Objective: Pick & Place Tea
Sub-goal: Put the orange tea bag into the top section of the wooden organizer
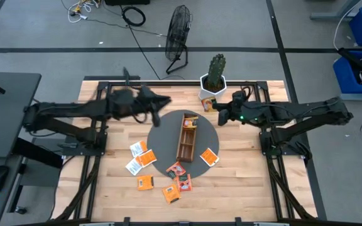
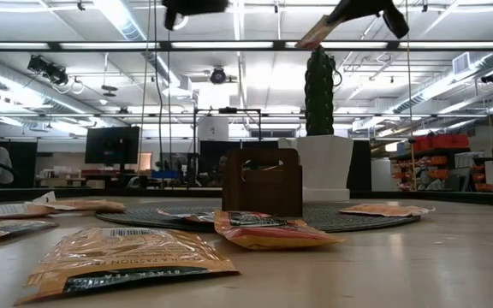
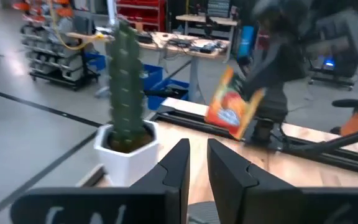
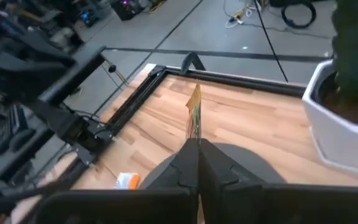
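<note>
Right gripper [image 1: 213,117]: raised beside the potted cactus [image 1: 215,75], at the far edge of the round dark mat [image 1: 162,141]. Its wrist view shows the fingers pressed together on the lower edge of one orange tea sachet [image 4: 194,115], held edge-on; the left wrist view shows that same sachet's printed face [image 3: 232,106].

Left gripper [image 1: 161,103]: raised over the mat's far left edge, blurred from above. Its wrist view shows the two fingers [image 3: 178,165] with a narrow gap between them and nothing in it, so probably slightly open.

Wooden tray [image 1: 186,138]: on the mat, lengthwise; seen end-on in the low view.

Remaining sachets [image 1: 144,158]: in the tray's far end and scattered flat on the near mat and table [image 1: 250,182], one [image 1: 208,156] right of the tray. The high and low views show their print.
</note>
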Controlling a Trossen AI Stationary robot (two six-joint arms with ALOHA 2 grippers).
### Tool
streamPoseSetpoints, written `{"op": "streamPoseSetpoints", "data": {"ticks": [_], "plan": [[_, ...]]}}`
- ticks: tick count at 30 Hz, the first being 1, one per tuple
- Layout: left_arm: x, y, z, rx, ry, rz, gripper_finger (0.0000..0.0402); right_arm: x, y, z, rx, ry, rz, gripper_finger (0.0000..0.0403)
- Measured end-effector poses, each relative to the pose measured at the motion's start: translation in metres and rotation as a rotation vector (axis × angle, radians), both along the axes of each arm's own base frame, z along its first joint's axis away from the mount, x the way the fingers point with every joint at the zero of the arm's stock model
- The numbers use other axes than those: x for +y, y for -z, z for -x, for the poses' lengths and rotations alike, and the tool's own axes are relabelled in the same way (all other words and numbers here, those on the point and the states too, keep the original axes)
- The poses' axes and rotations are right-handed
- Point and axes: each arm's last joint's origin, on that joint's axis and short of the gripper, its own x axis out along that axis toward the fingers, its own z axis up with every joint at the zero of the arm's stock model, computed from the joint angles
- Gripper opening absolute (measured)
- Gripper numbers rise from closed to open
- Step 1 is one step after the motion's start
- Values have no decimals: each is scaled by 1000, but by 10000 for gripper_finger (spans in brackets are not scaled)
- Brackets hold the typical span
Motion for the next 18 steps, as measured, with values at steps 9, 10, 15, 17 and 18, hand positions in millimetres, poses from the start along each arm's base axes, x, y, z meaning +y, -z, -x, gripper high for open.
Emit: {"op": "streamPoseSetpoints", "data": {"ticks": [9,10,15,17,18], "plan": [[19,-24,67,26,-27,-46,54,-11,40,-43,9,172,-198,0],[20,-25,72,36,-22,-51,54,-13,43,-47,8,186,-209,0],[23,-25,87,55,43,-24,54,-21,60,-66,24,212,-229,0],[23,-25,91,67,40,-12,54,-22,66,-71,15,226,-260,0],[22,-24,92,70,40,-17,54,-22,70,-74,15,241,-278,0]]}}
